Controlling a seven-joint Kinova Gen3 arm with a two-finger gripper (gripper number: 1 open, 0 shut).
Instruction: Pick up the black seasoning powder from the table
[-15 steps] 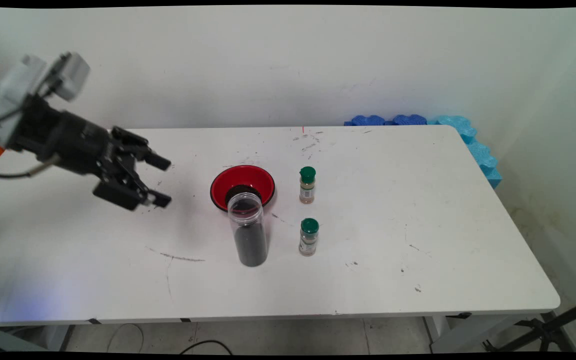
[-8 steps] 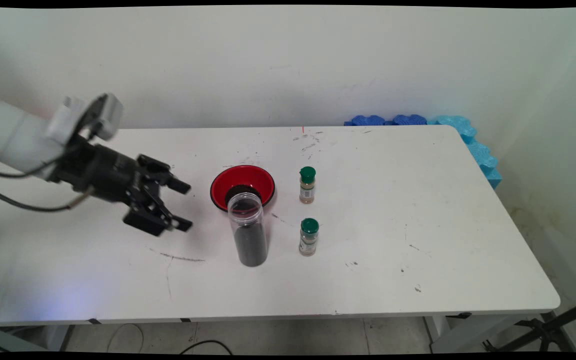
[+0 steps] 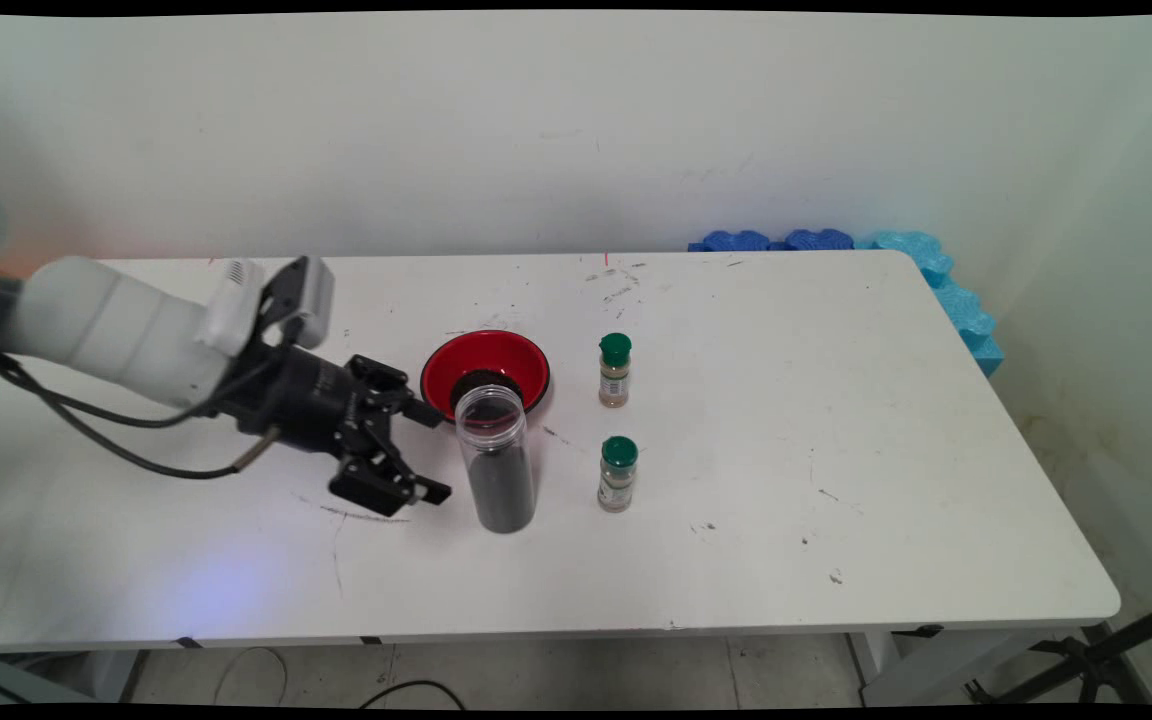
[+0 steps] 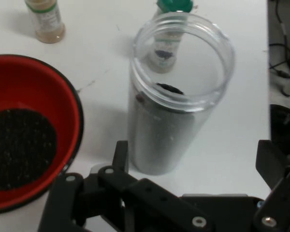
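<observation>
Your gripper (image 3: 433, 452) hangs low over the scuffed white table (image 3: 836, 420), jaws open beside the jar (image 3: 498, 460); a pale wall (image 3: 536, 130) stands behind.

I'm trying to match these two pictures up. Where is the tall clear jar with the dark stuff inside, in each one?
Main view: the clear jar stands upright near the table's middle, just right of the open claw.
Hand view: the jar fills the centre, straight ahead of the claw.
Shared landmark: the red bowl holding dark grains, behind the jar in the main view, at left in the hand view.

jar (image 3: 496, 465) before bowl (image 3: 485, 368), two shakers (image 3: 615, 371) right, tool (image 3: 429, 452) left
</observation>
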